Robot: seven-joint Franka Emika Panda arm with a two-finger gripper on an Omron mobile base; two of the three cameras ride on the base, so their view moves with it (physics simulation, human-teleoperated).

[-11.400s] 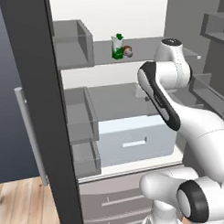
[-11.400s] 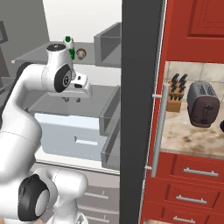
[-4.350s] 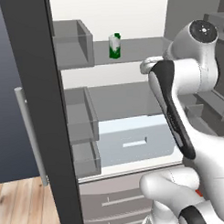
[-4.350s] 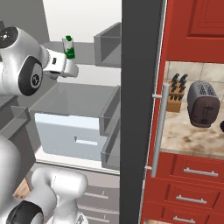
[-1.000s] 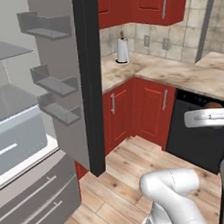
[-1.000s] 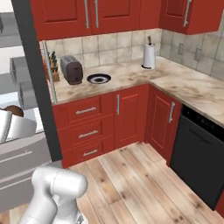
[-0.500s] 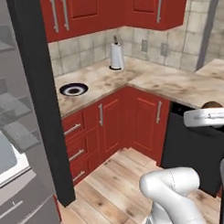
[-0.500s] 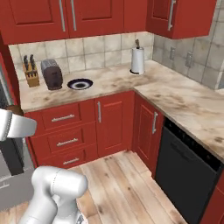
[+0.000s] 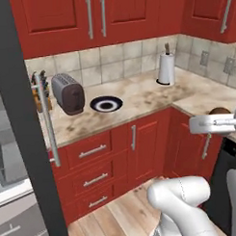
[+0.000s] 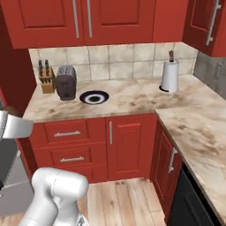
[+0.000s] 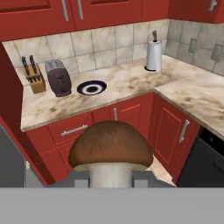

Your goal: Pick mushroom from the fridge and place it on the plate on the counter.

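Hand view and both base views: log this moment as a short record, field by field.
gripper: shut on the mushroom, stem between the fingers
plate: on the counter, nothing on it
right of plate: bare counter, then paper towel roll
left of plate: toaster, then knife block
step left: mushroom not yet on plate

The mushroom (image 11: 110, 144) has a brown cap and a whitish stem. The plate (image 9: 106, 104) has a dark navy rim, a white ring and a dark centre. The counter (image 10: 132, 100) is beige stone with brown marbled patches. The cabinets (image 10: 128, 145) are red with silver handles. The toaster (image 9: 68, 93) is dark grey. The paper towel roll (image 10: 169, 76) is white. The knife block (image 11: 35, 79) is light brown with black handles. The wall tiles (image 10: 114, 56) are beige. The floor (image 10: 128, 203) is pale wood.
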